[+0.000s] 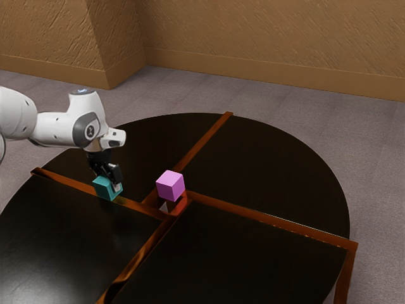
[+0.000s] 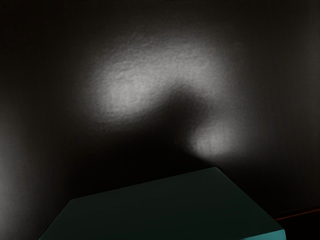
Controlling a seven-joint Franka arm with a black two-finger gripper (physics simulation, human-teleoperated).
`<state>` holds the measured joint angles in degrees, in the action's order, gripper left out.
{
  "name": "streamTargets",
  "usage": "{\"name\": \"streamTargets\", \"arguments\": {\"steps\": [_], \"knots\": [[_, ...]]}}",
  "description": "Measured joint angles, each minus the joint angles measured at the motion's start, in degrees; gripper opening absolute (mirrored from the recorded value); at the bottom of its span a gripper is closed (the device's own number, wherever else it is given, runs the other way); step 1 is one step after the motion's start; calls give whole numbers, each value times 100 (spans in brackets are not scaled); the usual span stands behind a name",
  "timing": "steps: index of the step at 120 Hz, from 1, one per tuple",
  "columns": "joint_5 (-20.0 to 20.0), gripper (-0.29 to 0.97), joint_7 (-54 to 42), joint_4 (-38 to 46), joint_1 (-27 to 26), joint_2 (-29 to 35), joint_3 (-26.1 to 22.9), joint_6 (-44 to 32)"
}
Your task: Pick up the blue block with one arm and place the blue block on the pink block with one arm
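Observation:
The blue block [image 1: 105, 188], teal in colour, sits between the black fingers of my gripper [image 1: 109, 183], which is shut on it from two sides. It hangs just over the wooden rail at the exterior view's left. In the wrist view the blue block [image 2: 165, 210] lies close under my hand, with the dark table top and a shadow beyond it. The pink block [image 1: 170, 185] stands upright near the crossing of the rails, a short way to the exterior view's right of the gripper and apart from it.
The round black table [image 1: 266, 171] is split into quadrants by raised orange-brown rails [image 1: 209, 136] that cross beside the pink block. The floor and wood-panelled walls lie beyond the table's far edge.

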<state>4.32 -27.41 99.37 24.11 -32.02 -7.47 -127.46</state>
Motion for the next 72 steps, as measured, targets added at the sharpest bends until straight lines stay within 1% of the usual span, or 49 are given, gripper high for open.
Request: {"name": "streamTargets", "arguments": {"steps": [72], "knots": [[-31,68,80,14,-3,15,0,54]]}}
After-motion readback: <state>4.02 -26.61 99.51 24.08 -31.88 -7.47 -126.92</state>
